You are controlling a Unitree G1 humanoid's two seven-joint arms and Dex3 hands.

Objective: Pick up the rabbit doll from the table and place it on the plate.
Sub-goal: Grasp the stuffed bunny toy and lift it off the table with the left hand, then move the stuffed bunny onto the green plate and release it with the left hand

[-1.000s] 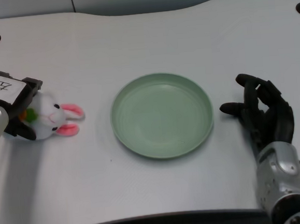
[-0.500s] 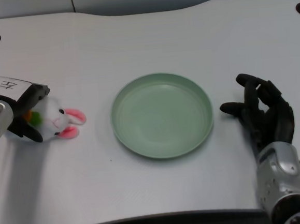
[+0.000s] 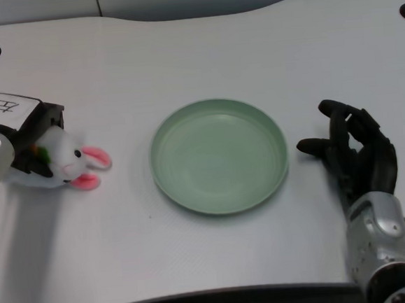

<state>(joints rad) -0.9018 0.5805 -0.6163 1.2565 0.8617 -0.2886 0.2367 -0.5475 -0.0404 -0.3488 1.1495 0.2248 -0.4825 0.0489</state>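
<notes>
One rabbit doll (image 3: 67,163) lies on the desk (image 3: 202,60) nr the left edge, pink ears pointing twd the plate (image 3: 219,155), well apart from it. Left robot hand (image 3: 24,137) is wrapped over the doll's back end, fingers on both sides of the body, so holding it; doll looks to be resting on the desk surface. Green plate sits mid-desk. White tag w/ a black mark on the hand's back.
</notes>
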